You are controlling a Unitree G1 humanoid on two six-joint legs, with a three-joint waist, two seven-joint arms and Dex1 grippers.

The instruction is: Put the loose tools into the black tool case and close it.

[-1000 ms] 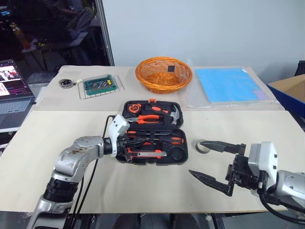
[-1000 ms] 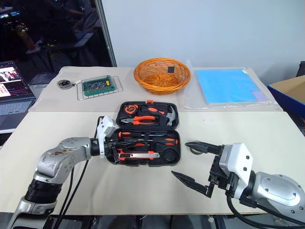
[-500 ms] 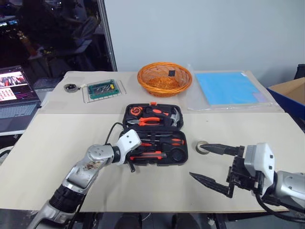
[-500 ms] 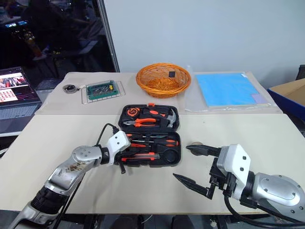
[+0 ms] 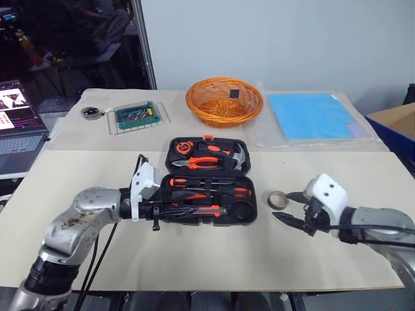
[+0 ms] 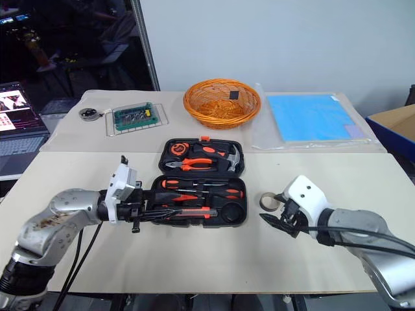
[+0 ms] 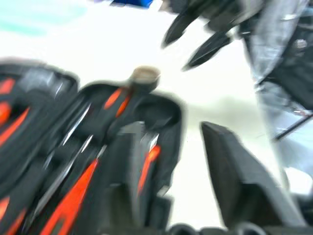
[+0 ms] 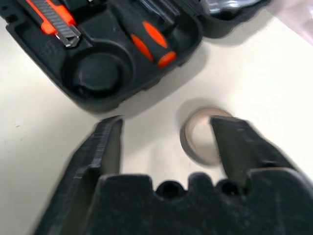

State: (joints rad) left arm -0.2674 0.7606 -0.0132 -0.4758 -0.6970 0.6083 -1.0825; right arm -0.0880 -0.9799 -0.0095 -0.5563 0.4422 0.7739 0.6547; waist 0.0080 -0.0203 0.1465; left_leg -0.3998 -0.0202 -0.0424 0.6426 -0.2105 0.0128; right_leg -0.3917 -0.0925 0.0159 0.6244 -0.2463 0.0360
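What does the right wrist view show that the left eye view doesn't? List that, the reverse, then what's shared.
Right wrist view: the tape roll sits partly behind one finger of the open right gripper, off the gap's middle. Left eye view: left gripper, basket, blue sheet, laptop. Both: tool case, knife, tape roll.
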